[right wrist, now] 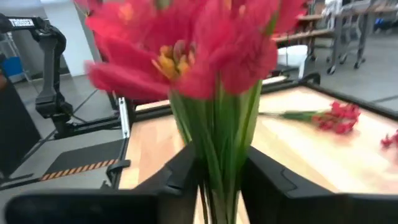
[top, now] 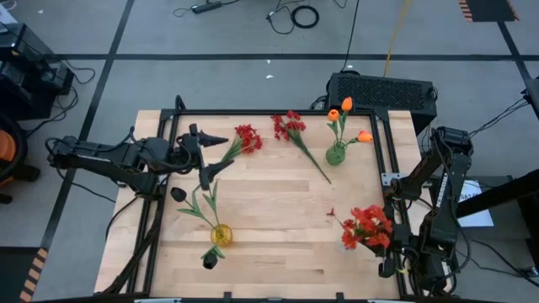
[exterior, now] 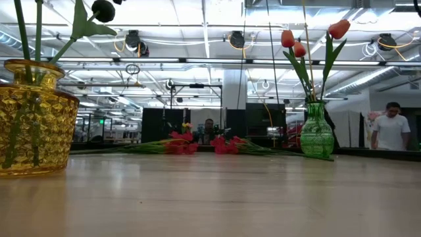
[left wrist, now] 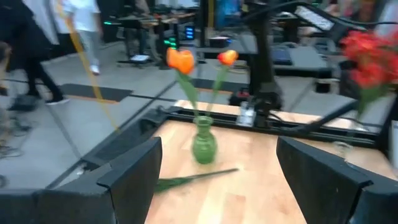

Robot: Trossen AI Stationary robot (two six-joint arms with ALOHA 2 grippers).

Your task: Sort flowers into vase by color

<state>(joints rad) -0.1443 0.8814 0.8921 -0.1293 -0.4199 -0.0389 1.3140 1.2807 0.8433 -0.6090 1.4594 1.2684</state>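
At lower right, the right hand [right wrist: 217,180] pinches the red flowers' [top: 367,225] stems (bushy cluster); the left hand [top: 205,156], upper left over the bench [top: 278,244], is spread.

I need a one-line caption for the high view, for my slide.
Top view: left end effector open near loose red flowers; right end effector around red bunch; orange tulips in green vase.

Red flowers [right wrist: 186,56] hide the vase beneath (blurred) — right pincer [right wrist: 217,180] tips cut off.
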